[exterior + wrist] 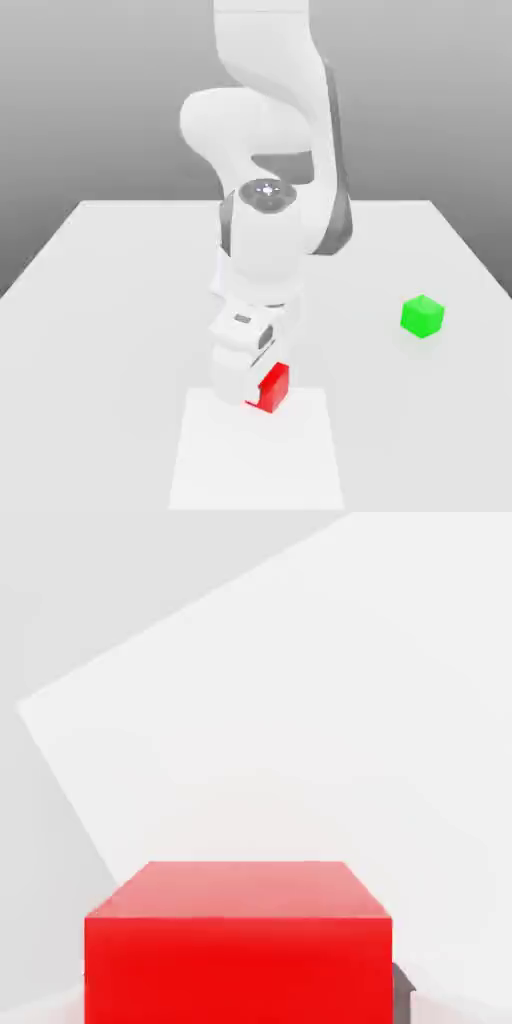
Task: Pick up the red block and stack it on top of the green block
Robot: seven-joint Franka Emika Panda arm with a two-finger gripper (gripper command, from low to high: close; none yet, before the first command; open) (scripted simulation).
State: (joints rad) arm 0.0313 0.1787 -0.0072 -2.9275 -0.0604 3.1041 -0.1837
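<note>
While we're low at the near edge of the table, our gripper is clamped on the red block w/ fingers tight. Farther back, toward the exterior view's right, green block sits well apart.

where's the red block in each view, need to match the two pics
Exterior view: the red block sits low and near the middle, on the white table, partly behind the robot's hand, well to the exterior view's left of the green block.
Hand view: the red block is large and close in the foreground.
Shared landmark: the brighter white rectangular patch of table under the block.
</note>
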